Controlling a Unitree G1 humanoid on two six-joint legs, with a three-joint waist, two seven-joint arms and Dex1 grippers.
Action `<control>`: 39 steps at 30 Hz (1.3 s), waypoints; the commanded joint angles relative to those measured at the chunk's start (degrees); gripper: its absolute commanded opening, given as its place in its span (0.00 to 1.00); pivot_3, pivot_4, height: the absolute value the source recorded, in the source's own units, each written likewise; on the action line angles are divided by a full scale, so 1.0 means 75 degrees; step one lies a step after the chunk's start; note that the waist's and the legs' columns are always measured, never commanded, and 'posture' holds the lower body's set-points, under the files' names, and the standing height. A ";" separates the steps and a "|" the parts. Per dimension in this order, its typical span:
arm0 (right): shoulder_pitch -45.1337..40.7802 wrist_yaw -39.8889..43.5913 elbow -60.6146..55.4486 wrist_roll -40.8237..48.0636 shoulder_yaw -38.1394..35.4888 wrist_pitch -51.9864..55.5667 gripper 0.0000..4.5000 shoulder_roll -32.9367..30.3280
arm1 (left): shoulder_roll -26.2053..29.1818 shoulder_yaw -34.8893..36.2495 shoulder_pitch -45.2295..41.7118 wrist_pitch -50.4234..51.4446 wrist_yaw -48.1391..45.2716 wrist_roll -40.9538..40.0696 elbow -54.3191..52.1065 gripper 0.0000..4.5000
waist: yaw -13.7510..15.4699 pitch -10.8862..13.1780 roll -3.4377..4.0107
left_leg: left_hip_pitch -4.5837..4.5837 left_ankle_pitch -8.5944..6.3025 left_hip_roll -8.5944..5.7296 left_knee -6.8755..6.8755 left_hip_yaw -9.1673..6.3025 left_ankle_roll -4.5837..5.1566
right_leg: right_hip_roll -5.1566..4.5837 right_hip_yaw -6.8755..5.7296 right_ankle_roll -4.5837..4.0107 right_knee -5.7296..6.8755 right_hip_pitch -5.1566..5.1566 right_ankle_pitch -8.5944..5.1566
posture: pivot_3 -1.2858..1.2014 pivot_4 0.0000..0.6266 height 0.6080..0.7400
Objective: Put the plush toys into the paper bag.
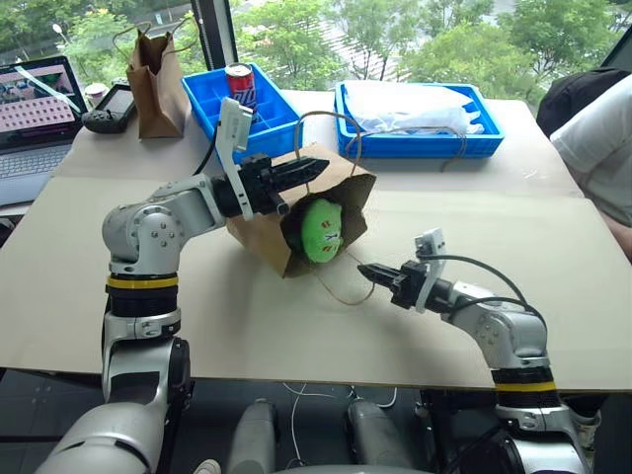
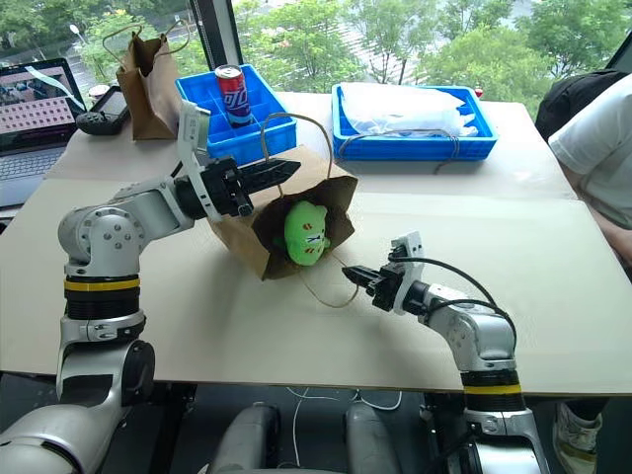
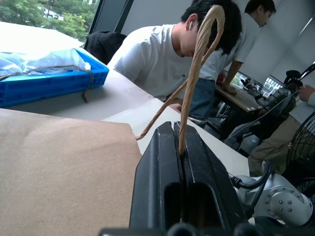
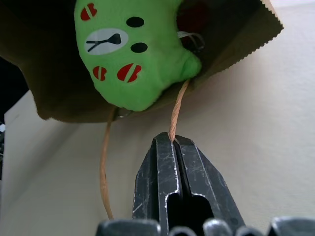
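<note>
The paper bag [image 1: 352,193] lies on its side on the table with its mouth towards me. My left gripper [image 1: 324,162] is shut on its upper cord handle [image 3: 197,59] and holds that edge up. The round green plush toy [image 1: 321,229] with a face sits in the bag's mouth, partly sticking out. My right gripper [image 1: 363,270] is low over the table just in front of the mouth, shut on the lower cord handle [image 4: 176,110], which runs out between its fingers. A dark red patch [image 4: 196,15] shows behind the green toy; I cannot tell what it is.
At the back stand a narrower brown bag [image 1: 156,84], a blue bin [image 1: 209,111] with a soda can [image 1: 240,83], and a blue tray [image 1: 415,146] holding clear plastic. A laptop [image 1: 35,118] is at far left. A person [image 1: 602,138] sits at the table's right edge.
</note>
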 commanded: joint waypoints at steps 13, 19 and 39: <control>-0.3243 -0.3493 -0.0559 0.5342 -0.1937 0.1921 0.00 0.0633 | 0.0598 0.0825 -0.0739 -0.0430 0.0090 -0.0106 0.0393 0.00 | 0.0049 0.0002 0.0003 | -0.0012 0.0000 0.0002 -0.0010 -0.0006 0.0000 | -0.0003 -0.0010 0.0000 0.0000 -0.0008 0.0000 | 0.52 0.24 0.65; -0.2905 -0.4211 -0.0866 0.5845 -0.1637 0.1894 0.00 0.0432 | 0.0592 0.0687 -0.0462 -0.0382 0.0019 -0.0103 0.0208 0.00 | 0.0021 0.0002 0.0004 | -0.0013 0.0000 0.0003 -0.0010 -0.0004 0.0000 | -0.0003 -0.0010 0.0000 -0.0001 -0.0011 0.0000 | 0.52 0.24 0.65; -0.1366 -0.4956 -0.1197 0.6330 -0.1121 0.1684 0.00 -0.0096 | 0.0947 -0.0191 0.0628 -0.0096 -0.0447 0.0072 -0.0327 0.00 | -0.0004 0.0003 0.0004 | -0.0013 0.0000 0.0004 -0.0011 0.0000 0.0001 | -0.0001 -0.0005 0.0000 -0.0004 -0.0012 0.0000 | 0.52 0.24 0.65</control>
